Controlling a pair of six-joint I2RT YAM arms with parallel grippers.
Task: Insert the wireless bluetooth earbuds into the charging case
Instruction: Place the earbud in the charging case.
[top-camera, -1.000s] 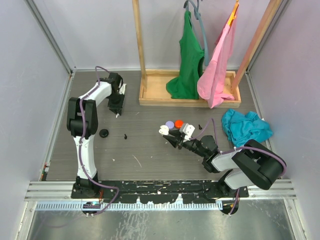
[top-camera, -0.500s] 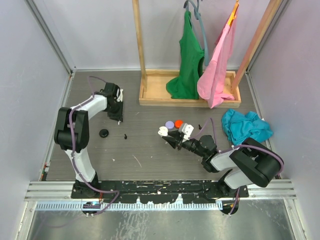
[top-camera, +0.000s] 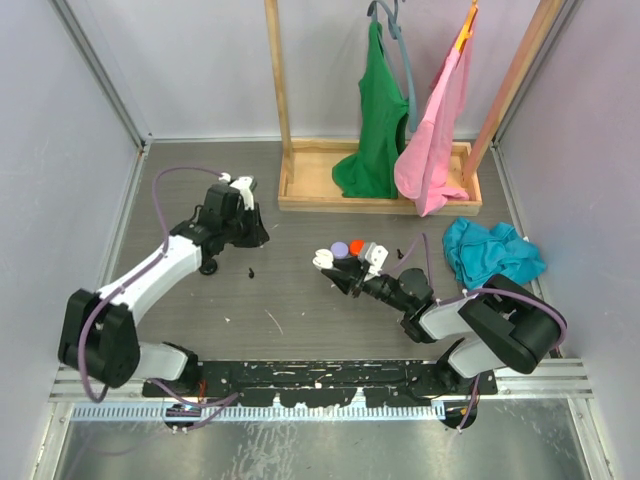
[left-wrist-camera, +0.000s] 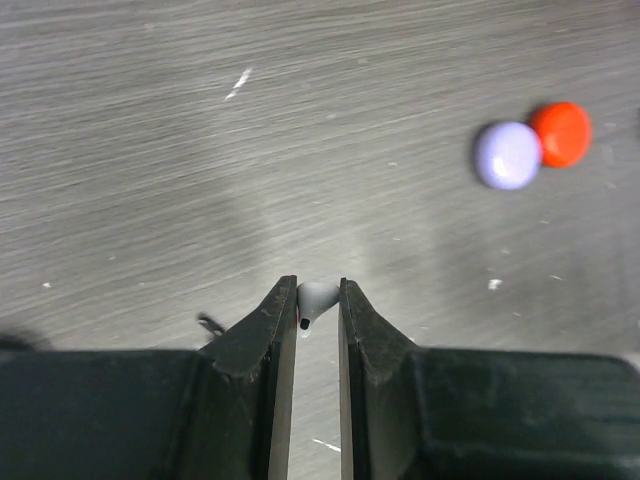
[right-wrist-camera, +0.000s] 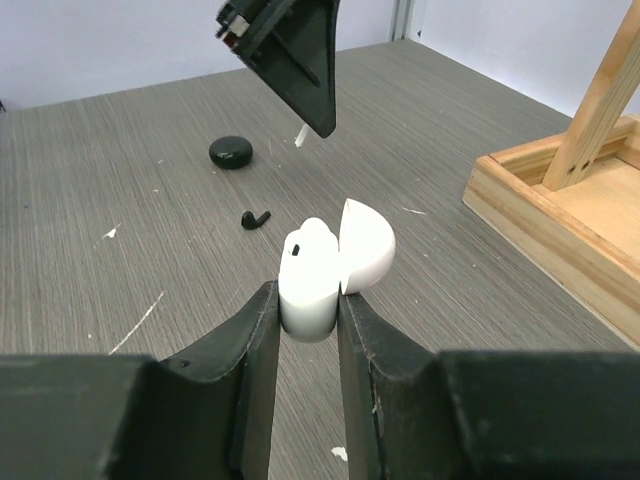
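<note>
We see the right pincer (right-wrist-camera: 308, 296) clamped on the white case (right-wrist-camera: 312, 285), its lid (right-wrist-camera: 366, 245) open. From above, a black bud (top-camera: 250, 270) lies on the counter (top-camera: 300, 300) at the case's nine o'clock. Farther off, the left pincer (left-wrist-camera: 317, 288) pinches a white bud (left-wrist-camera: 318, 296). In its wrist view, a lilac disc (left-wrist-camera: 508, 155) and a red disc (left-wrist-camera: 561, 133) lie at two o'clock.

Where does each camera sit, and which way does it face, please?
Top external: above and behind, looking down on the table; both arms show.
Left wrist: looks down over the left end effector, shut on a white earbud.
Right wrist: looks across the table past the right end effector, holding the open charging case.
Shared: right wrist also shows the left end effector.
</note>
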